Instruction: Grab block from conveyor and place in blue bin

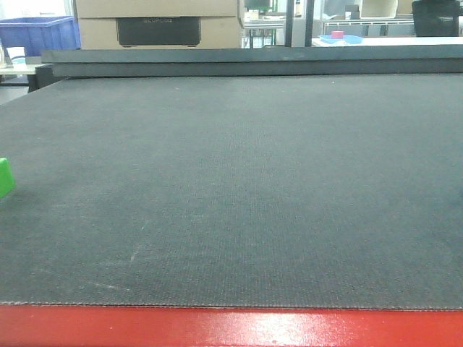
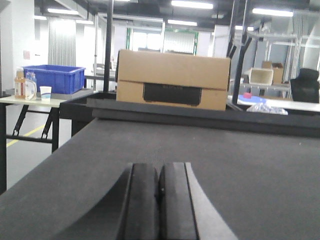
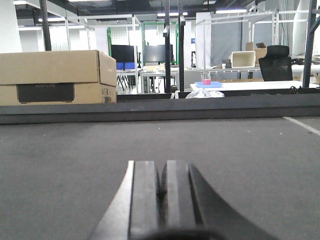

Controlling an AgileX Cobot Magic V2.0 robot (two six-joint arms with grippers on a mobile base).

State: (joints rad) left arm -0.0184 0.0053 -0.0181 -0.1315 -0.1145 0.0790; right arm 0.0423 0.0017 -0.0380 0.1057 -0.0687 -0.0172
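Note:
A small bright green block (image 1: 5, 177) lies on the dark grey conveyor (image 1: 239, 188) at the far left edge of the front view, partly cut off by the frame. The belt's red frame (image 1: 231, 327) runs along the near edge. My left gripper (image 2: 160, 172) hangs low over the belt, shut with nothing between its pads. My right gripper (image 3: 161, 172) is also shut and empty over bare belt. A blue bin (image 2: 47, 78) stands on a side table beyond the belt's far left corner. Neither wrist view shows the block.
A cardboard box (image 2: 172, 80) sits behind the belt's far rail (image 1: 253, 61). The side table (image 2: 30, 100) also carries a bottle and a paper cup (image 2: 45, 92). Shelving, a chair and a blue tray with a pink item (image 3: 207, 83) stand in the background.

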